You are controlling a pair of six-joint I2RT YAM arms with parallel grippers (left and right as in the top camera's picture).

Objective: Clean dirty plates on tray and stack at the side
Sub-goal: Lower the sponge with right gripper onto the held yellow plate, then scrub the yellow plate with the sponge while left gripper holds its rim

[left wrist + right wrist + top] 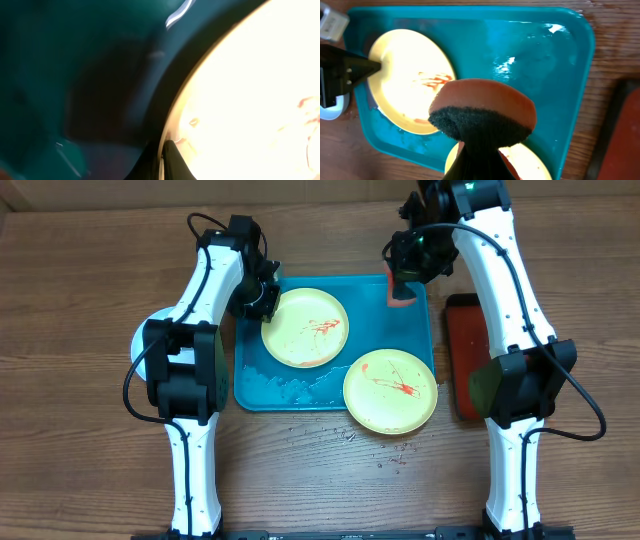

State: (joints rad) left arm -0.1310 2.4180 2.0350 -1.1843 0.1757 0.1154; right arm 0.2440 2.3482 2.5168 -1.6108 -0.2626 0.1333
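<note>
1. The left arm [190, 330] covers most of the light blue plate [140, 345]; only its 9 o'clock rim shows.
2. In the left wrist view, the yellow-green plate [250, 100] is overexposed and the tray [75, 75] is blurred.
3. The sponge [485, 107] hides the tips of the right jaws; the near plate [530, 162] is cut off at 6 o'clock.

Robotics lab bench: left arm [190, 450], right arm [515, 465] with exposed cables [127, 385], mounted at wood-grain table [80, 300].

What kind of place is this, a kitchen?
Probably a robot test bench, not a kitchen: two robot arms at a wooden table, sauce-smeared plates on a turquoise tray, a sponge in the right gripper.
</note>
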